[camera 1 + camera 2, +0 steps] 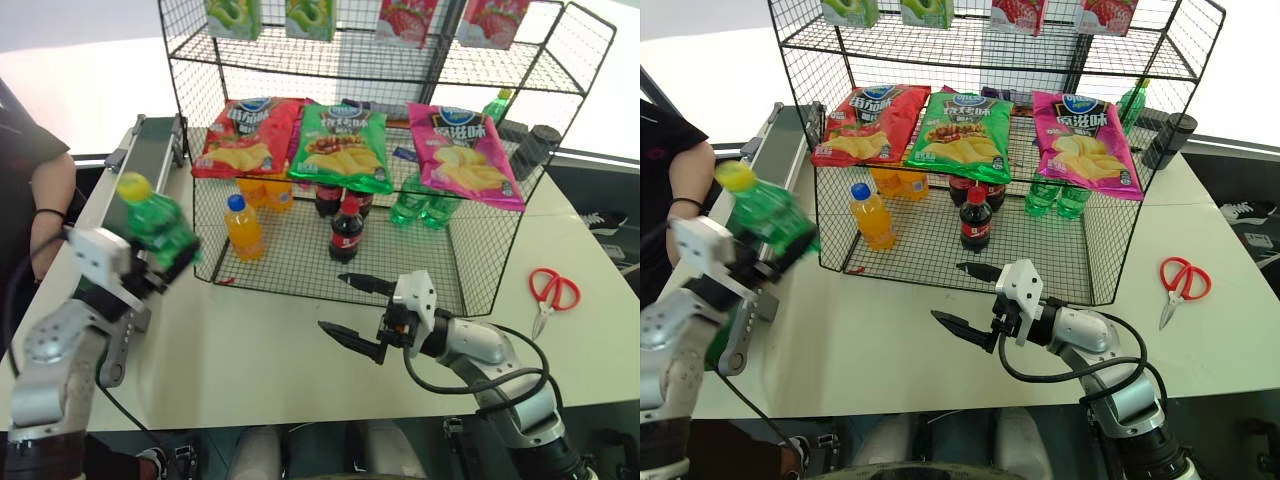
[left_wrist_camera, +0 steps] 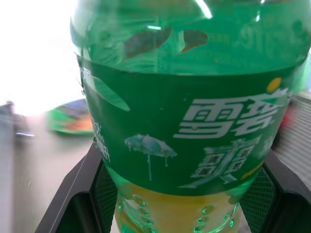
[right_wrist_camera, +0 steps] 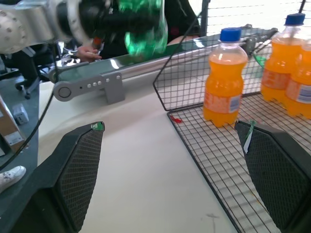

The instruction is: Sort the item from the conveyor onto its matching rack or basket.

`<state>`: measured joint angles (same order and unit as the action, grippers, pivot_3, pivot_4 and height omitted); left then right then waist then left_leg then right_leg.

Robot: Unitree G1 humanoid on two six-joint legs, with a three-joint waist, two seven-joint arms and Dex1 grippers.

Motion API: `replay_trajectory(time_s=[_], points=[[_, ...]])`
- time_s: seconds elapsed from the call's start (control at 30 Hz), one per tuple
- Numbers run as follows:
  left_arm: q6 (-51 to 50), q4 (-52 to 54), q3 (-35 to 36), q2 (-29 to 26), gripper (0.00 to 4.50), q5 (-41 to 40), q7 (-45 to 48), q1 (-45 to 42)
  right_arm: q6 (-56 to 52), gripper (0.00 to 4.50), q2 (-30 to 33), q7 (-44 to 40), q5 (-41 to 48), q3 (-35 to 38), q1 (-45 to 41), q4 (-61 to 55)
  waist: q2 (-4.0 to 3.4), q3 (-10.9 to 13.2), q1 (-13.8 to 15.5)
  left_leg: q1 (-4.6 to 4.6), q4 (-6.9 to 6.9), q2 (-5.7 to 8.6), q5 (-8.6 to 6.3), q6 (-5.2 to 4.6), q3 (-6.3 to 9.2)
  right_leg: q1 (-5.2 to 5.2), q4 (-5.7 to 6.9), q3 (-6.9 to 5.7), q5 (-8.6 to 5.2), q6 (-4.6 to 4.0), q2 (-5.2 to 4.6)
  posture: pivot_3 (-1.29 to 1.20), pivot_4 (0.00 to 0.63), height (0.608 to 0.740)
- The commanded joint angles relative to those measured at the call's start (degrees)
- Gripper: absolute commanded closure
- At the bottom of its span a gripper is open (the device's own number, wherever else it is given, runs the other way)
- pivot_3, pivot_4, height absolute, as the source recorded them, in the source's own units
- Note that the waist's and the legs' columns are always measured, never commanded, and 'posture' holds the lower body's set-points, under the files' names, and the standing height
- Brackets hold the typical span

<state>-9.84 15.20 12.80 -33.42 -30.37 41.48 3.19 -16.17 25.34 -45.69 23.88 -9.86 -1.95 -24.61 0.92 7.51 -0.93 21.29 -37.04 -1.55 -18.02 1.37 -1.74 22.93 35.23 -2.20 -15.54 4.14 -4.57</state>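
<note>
White table (image 1: 300, 350) bears rack (image 1: 480, 270), scissors (image 1: 552, 292), conveyor (image 1: 125, 185).

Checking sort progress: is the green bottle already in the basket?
No, the green bottle is clamped in the left gripper, outside the basket.
</note>
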Motion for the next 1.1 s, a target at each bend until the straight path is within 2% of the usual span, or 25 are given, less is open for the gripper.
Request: replay_trajectory(time_s=[0.03, 0.23, 0.47, 0.8, 1.1], points=[[1.9, 2.7, -5.5, 1.2, 1.77, 2.0, 3.0, -2.7, -1.6, 0.0, -0.7, 1.1, 2.5, 1.1, -2.0, -3.7, -0.05, 0.0, 0.1, 0.0, -0.01, 0.0, 0.01, 0.0, 0.01, 0.0, 0.01, -0.01, 0.0, 0.0, 0.01, 0.0, 0.15, 0.74], [5.0, -6.1, -16.6, 6.1, 1.77, 6.8, 10.1, -11.4, -5.7, 0.0, -1.6, 2.8, 3.5, 0.3, -5.5, -3.1, -0.08, 0.0, 0.5, -0.01, -0.14, 0.06, 0.02, -0.02, 0.05, -0.13, 0.03, -0.08, 0.01, 0.02, 0.04, 0.0, 0.15, 0.74], [10.1, -15.5, -22.7, 10.7, 1.77, 9.6, 17.8, -19.2, -7.4, 0.0, -2.1, 3.8, 3.6, 0.6, -5.8, -3.0, -0.08, 0.0, 0.4, 0.02, -0.2, 0.06, 0.01, -0.08, 0.05, -0.13, 0.03, -0.12, 0.11, 0.22, 0.32, 0.0, 0.15, 0.74], [12.2, -18.4, -25.1, 12.6, 1.77, 11.1, 22.6, -23.0, -7.3, 0.0, -2.2, 4.6, 3.5, 0.4, -2.3, -3.8, -0.07, 0.0, 0.4, -0.02, -0.34, -0.19, 0.0, -0.09, 0.16, -0.21, 0.07, -0.06, 0.11, 0.24, 0.92, 0.0, 0.15, 0.74], [12.1, -16.3, -26.3, 12.7, 1.77, 12.2, 23.9, -22.6, -9.1, 0.0, -3.4, 4.7, 4.8, -0.1, -4.3, -2.2, -0.07, 0.0, 0.4, -0.04, -0.35, -0.25, 0.0, -0.09, 0.2, -0.21, 0.12, -0.07, 0.11, 0.24, 1.01, 0.0, 0.15, 0.74]])
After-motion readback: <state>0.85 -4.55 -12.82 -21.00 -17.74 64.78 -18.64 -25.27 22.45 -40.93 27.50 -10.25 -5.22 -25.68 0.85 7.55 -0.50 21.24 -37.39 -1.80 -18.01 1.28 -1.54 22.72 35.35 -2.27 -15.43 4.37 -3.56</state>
